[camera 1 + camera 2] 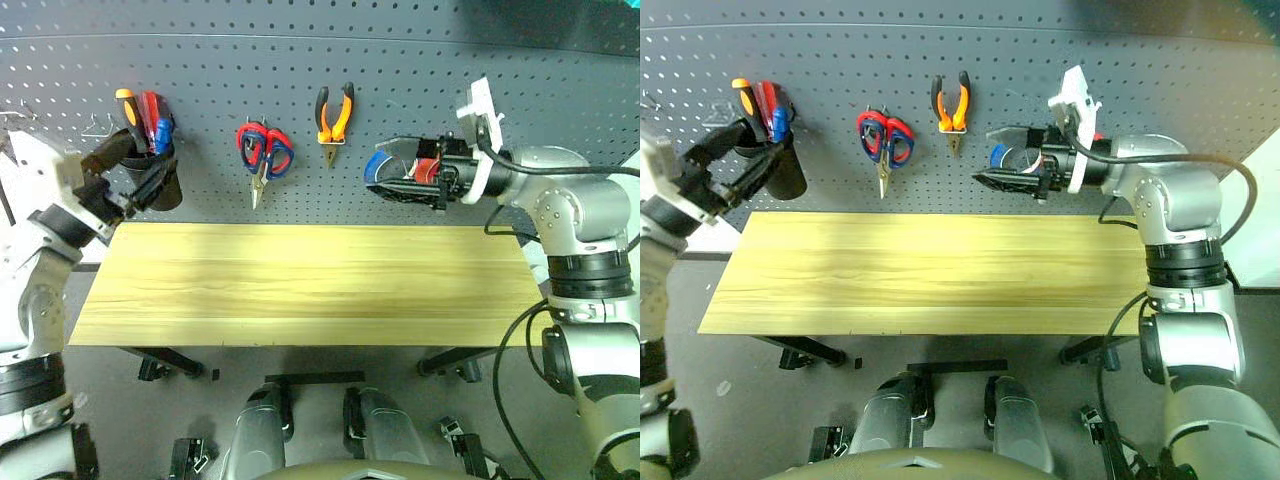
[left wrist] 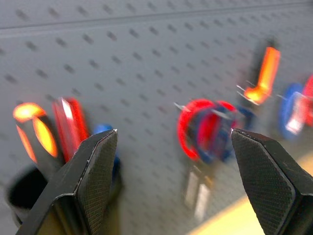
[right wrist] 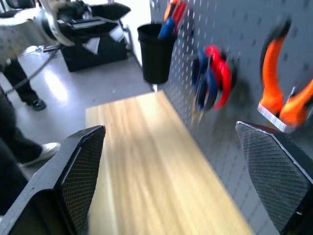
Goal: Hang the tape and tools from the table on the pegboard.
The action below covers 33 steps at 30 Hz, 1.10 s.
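We see the table point(image 1: 300, 290) with its wood top bare, and the pegboard point(image 1: 300, 90) behind it carrying the items. A black cup point(image 1: 160, 180) hangs at the board's left end and holds the blue-handled screwdriver point(image 1: 163, 133) beside an orange screwdriver point(image 1: 128, 115) and a red screwdriver point(image 1: 149, 108). To its right hang two pairs of scissors together on one spot, the dark-blue-handled scissors point(image 1: 280, 158) overlapping the red-handled scissors point(image 1: 252, 145). Next along hang the pliers point(image 1: 334, 115). Our left gripper point(image 1: 140, 172) sits just in front of the cup, its fingers spread apart and grasping nothing. Our right gripper point(image 1: 392, 168) points along the board toward the pliers, fingers wide and empty, in front of a blue roll point(image 1: 376, 166) and a red-orange roll point(image 1: 428, 168). We cannot make out the whitish tape
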Each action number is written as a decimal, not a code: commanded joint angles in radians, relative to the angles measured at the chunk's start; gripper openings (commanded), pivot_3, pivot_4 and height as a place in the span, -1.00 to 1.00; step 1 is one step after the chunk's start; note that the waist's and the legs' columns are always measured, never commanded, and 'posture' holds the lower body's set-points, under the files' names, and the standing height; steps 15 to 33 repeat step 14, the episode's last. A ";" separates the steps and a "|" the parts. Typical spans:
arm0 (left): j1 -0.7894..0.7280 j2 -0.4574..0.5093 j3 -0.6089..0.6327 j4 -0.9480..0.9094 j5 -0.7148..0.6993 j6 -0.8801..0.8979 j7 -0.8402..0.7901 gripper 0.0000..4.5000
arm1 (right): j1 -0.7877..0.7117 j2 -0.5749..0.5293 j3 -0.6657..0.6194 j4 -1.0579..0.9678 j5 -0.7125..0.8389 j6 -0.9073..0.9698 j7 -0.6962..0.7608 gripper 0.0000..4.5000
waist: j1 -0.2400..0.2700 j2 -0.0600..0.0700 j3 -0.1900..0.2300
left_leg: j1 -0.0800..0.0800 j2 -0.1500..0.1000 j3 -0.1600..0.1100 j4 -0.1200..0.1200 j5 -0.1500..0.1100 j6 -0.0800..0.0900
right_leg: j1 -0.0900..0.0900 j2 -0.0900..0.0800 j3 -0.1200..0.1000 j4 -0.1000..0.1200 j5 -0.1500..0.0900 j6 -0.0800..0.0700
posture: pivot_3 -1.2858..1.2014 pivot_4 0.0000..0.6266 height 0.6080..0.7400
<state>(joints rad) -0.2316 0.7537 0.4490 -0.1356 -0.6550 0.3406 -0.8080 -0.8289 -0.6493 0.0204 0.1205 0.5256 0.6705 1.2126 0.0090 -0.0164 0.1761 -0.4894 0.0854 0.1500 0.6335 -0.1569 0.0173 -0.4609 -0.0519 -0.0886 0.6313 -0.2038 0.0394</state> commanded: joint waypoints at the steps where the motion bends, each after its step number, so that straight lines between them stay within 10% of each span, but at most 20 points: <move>1: 0.080 0.033 0.015 -0.033 -0.043 0.010 -0.130 0.71 | 0.040 -0.014 0.015 -0.048 0.008 -0.013 0.041 1.00 | 0.001 0.002 -0.007 | 0.001 0.000 0.001 -0.001 0.000 0.000 | 0.001 0.000 0.001 0.000 0.000 0.000 | 0.07 -0.74 0.84; 33: 0.186 0.001 -0.046 0.051 -0.008 -0.082 -0.337 0.71 | 0.065 0.042 0.074 0.097 -0.070 -0.143 0.087 1.00 | 0.000 0.003 -0.048 | 0.008 0.000 0.005 -0.005 -0.001 0.000 | 0.002 -0.002 0.002 0.000 -0.002 -0.002 | 0.09 -0.87 0.84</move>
